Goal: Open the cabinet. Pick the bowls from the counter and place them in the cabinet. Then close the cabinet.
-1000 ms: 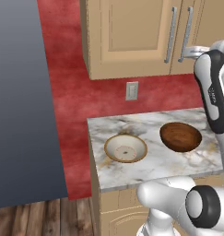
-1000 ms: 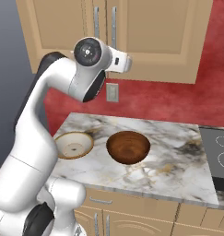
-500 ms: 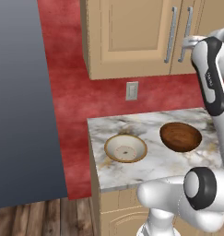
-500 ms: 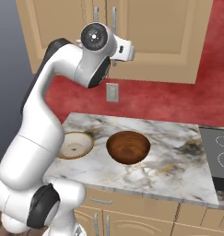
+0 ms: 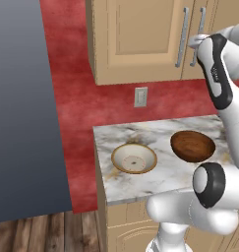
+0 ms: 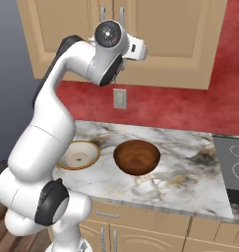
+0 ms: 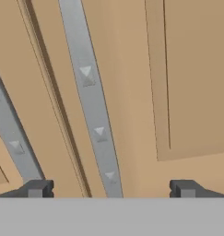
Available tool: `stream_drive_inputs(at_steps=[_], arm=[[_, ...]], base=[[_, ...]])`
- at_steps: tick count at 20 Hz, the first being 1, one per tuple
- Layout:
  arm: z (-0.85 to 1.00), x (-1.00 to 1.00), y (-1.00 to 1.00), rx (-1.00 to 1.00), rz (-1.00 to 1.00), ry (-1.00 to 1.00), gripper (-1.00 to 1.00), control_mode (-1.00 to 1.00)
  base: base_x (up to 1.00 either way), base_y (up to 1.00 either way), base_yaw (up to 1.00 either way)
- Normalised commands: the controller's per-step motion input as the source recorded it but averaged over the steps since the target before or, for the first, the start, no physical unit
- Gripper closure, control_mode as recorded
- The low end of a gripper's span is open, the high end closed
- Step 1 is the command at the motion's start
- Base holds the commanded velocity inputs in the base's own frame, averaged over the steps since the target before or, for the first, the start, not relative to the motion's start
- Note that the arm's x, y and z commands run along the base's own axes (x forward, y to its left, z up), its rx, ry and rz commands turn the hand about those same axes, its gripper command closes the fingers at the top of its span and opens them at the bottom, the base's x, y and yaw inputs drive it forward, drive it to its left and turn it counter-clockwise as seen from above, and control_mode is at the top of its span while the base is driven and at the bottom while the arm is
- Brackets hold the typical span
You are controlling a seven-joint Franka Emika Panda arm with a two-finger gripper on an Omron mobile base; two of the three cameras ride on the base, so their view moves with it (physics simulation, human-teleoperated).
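Observation:
The cabinet [image 5: 140,39] hangs on the wall with both doors shut. My gripper [image 7: 111,189] is open, raised close in front of the doors. Its fingertips [image 7: 37,188] stand wide apart on either side of the right door's silver bar handle [image 7: 92,115], without touching it. The left door's handle [image 7: 12,138] runs beside it, past the door seam. In the left base view my hand [image 5: 196,41] sits at the right handle [image 5: 201,19]. On the counter [image 5: 155,132] rest the cream bowl [image 5: 134,157] and the dark brown bowl [image 5: 192,146], side by side and apart.
A tall grey panel [image 5: 22,108] stands left of the counter. A wall outlet [image 5: 140,96] sits on the red wall under the cabinet. A dark cooktop [image 6: 231,167] borders the counter's right end. Base cabinets lie below the counter [image 6: 190,170].
The arm has risen and reached forward, bringing the hand up to the cabinet handles. The gripper stays open and the bowls have not moved.

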Motion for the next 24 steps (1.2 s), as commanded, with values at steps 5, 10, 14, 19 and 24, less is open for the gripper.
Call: stream_drive_inputs(at_steps=[5, 10, 14, 19, 24], arm=[[0.0, 0.25, -0.07, 0.0, 0.0, -0.01, -1.0, -1.0], [0.0, 0.12, -0.13, 0.0, 0.0, -0.01, -1.0, -1.0], [0.0, 0.1, -0.09, 0.0, 0.0, 0.0, -1.0, -1.0], [0.0, 0.12, 0.0, 0.0, 0.0, 0.0, -1.0, -1.0], [0.0, 0.15, 0.0, 0.0, 0.0, 0.0, -1.0, -1.0]], base=[[0.0, 0.0, 0.0], [0.0, 0.0, 0.0], [0.0, 0.0, 0.0], [0.0, 0.0, 0.0], [0.0, 0.0, 0.0]])
